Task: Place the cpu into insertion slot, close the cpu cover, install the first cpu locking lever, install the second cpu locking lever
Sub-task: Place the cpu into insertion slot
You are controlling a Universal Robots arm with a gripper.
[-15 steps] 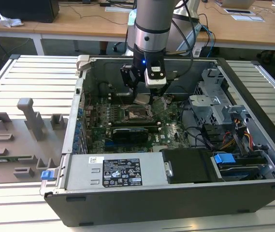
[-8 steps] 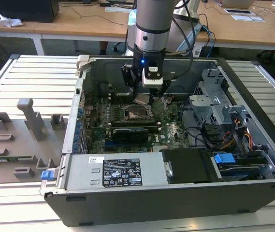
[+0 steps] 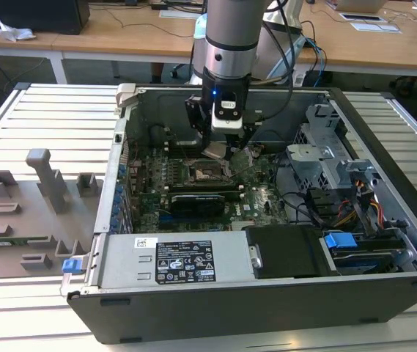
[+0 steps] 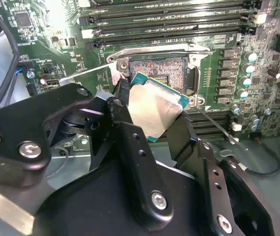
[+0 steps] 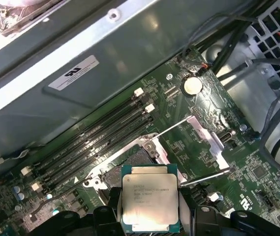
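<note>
the black two-fingered gripper [image 3: 218, 150] on the silver-grey arm hung inside the open dark grey computer case [image 3: 267, 308], its fingers [image 4: 122, 105] clamped on opposite edges of the small square cpu with the pale silvery metal top [image 4: 154, 110]. the chip was held above the board, tilted in the second wrist view, just over and partly overlapping the square black insertion slot with the metal rim [image 4: 162, 69] set in the green motherboard [image 4: 36, 49]. in the first wrist view the cpu [image 5: 149, 199] hid one corner of the slot [image 5: 117, 172], whose contact field otherwise lay bare. the thin metal cover frame [image 5: 199, 135] stood swung away from the slot, and thin wire locking levers [image 5: 206, 177] stuck out unlatched beside it. long black memory slots [image 5: 95, 132] ran along one side of the socket. in the exterior view the case lay on a white slatted table [image 3: 47, 117], with a grey tray of moulded fixtures [image 3: 25, 213] on the exterior view's left.
</note>
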